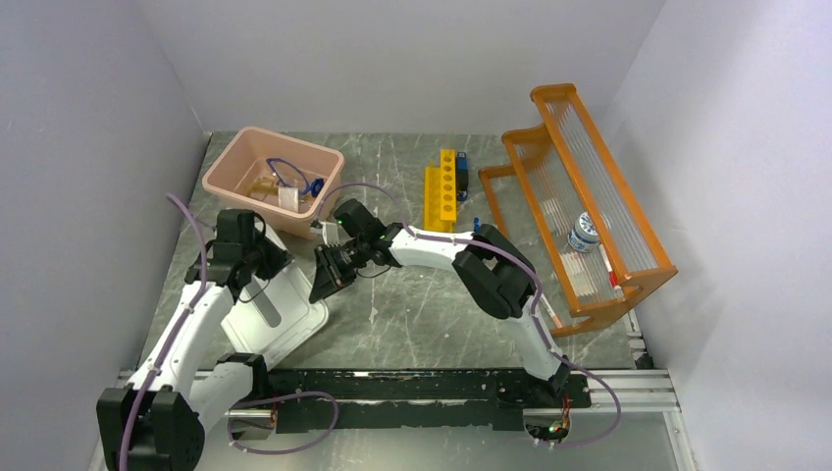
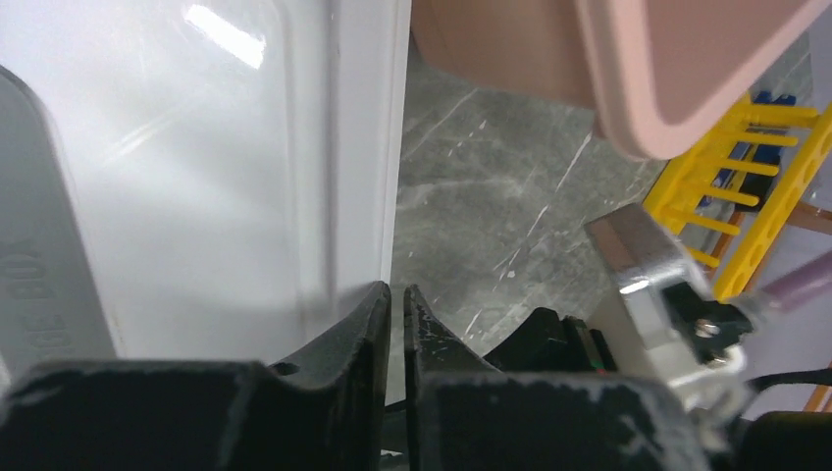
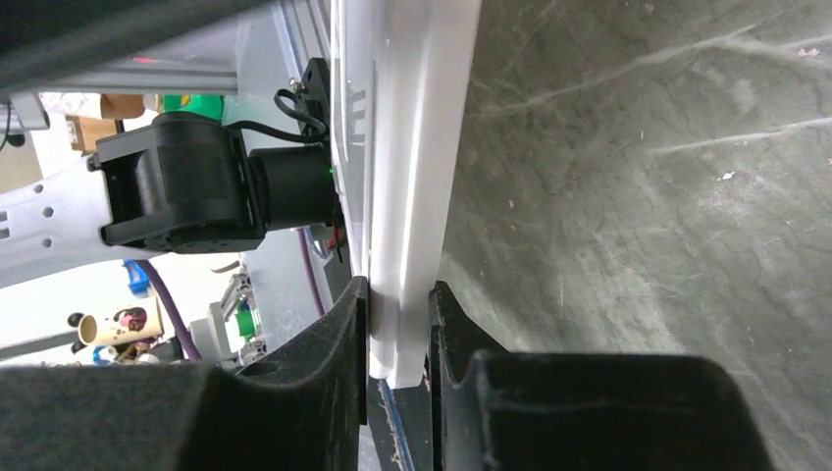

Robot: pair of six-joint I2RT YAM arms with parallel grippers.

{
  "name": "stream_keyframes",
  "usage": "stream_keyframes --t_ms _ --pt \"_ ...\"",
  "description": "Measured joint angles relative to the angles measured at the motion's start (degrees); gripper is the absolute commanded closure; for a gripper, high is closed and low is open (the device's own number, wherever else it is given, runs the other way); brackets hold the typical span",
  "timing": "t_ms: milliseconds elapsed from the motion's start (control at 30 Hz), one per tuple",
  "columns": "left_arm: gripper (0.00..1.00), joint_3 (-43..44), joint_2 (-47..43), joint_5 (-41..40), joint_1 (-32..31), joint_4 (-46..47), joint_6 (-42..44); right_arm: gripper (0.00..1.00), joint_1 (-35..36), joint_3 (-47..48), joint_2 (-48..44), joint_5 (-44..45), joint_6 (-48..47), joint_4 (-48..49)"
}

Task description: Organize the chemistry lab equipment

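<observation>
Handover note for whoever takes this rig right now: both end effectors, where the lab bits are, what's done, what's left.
Left end effector: shut at the white lid's edge. Whether it pinches the rim is unclear.
Right end effector: shut on the lid's rim.
Things: blue goggles, amber tubing and a white packet lie in the pink tub.
Done: those items are binned.
Left: the lid is off, beside the tub, and probably goes on next. The yellow rack sits out on the table.
</observation>
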Motion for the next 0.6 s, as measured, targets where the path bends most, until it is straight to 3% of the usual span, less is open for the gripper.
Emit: stream_keyframes --t_ms 367,600 --pt "0.37 14.99 -6.21 -9.14 0.13 -10.95 6.60 1.00 0.09 0.00 -4.52 0.13 -5.90 -1.09" --pt "0.35 27.58 -5.01 -10.80 0.13 -12.41 12.48 1.00 -0.39 0.57 -10.71 1.68 -9.31 -1.11"
